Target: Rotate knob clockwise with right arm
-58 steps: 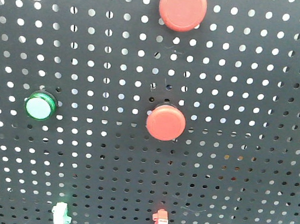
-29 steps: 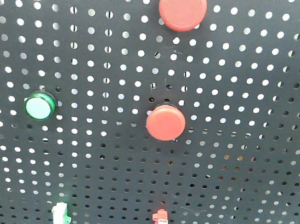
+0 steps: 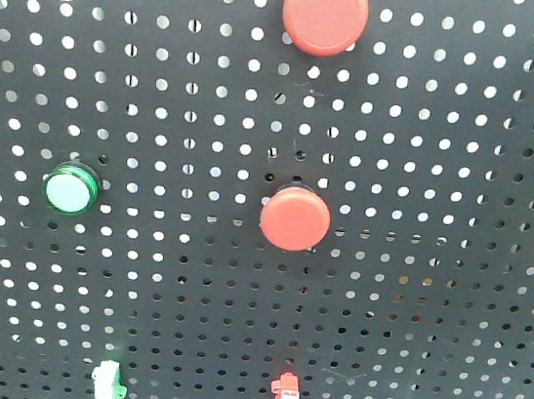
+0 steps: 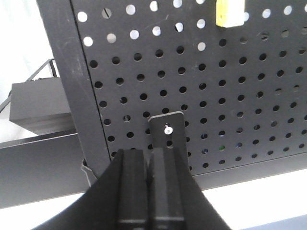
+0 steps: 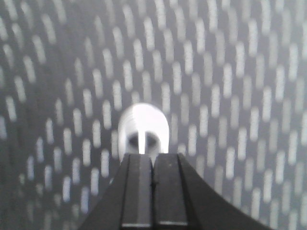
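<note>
Black perforated panel [image 3: 446, 184] across the front view, carrying two red buttons [image 3: 325, 12] and a green lamp [image 3: 71, 191]. Blurred in the right wrist view: pale knob [image 5: 143, 132], seemingly round, on the panel just beyond the right gripper [image 5: 152, 160], fingers pressed together. Likewise together, the left gripper [image 4: 148, 155], near a screwed bracket [image 4: 167, 132].

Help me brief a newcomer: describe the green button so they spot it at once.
Start with the black perforated board filling the front view. Level with the lower red button near its middle, look far left for the green button. It alone has a green rim and pale face; the upper red button, like the lower, is plain red.
</note>
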Tool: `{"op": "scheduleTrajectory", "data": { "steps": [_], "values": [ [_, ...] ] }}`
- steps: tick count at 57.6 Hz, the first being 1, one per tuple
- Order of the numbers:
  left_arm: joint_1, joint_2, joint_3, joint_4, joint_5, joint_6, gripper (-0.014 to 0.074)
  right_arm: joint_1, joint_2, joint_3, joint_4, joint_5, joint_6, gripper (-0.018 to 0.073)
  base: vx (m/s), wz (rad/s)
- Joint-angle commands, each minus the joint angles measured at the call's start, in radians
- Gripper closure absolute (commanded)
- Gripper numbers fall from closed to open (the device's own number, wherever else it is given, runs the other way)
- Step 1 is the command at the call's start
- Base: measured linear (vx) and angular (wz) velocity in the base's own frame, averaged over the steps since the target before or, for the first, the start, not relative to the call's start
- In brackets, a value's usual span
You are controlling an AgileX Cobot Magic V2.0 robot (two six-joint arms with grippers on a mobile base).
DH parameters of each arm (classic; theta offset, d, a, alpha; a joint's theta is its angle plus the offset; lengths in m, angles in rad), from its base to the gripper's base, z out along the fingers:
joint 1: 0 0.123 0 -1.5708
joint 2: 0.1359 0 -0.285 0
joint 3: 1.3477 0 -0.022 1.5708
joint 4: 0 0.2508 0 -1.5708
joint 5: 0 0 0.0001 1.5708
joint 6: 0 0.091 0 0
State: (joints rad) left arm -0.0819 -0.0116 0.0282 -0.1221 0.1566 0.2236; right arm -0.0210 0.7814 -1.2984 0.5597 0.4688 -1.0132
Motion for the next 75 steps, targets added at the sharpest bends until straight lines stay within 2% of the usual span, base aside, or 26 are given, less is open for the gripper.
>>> {"op": "scheduleTrajectory", "data": {
  "steps": [1,18,26,37,59,75],
  "values": [
    [-0.008,-0.017,0.033,-0.005,-0.085,-0.002,0.0603,-0.001,0.031,-0.054,0.083,-0.036,-0.063,0.0491,0.00,0.00],
    [-0.008,-0.017,0.033,-0.005,-0.085,-0.002,0.0603,-0.001,0.064,-0.059,0.065,-0.010,-0.062,0.0305,0.00,0.00],
    [-0.008,-0.017,0.033,-0.005,-0.085,-0.002,0.0603,-0.002,0.064,-0.059,0.058,-0.037,-0.062,0.0266,0.00,0.00],
    [-0.008,-0.017,0.033,-0.005,-0.085,-0.002,0.0603,-0.002,0.064,-0.059,0.019,-0.056,-0.053,0.0267,0.00,0.00],
    [-0.008,-0.017,0.033,-0.005,-0.085,-0.002,0.0603,-0.002,0.082,-0.059,0.018,-0.055,-0.033,0.0331,0.00,0.00],
    [-0.008,-0.017,0.033,-0.005,-0.085,-0.002,0.0603,-0.002,0.120,-0.059,0.016,-0.051,0.002,0.0332,0.00,0.00]
  ]
}}
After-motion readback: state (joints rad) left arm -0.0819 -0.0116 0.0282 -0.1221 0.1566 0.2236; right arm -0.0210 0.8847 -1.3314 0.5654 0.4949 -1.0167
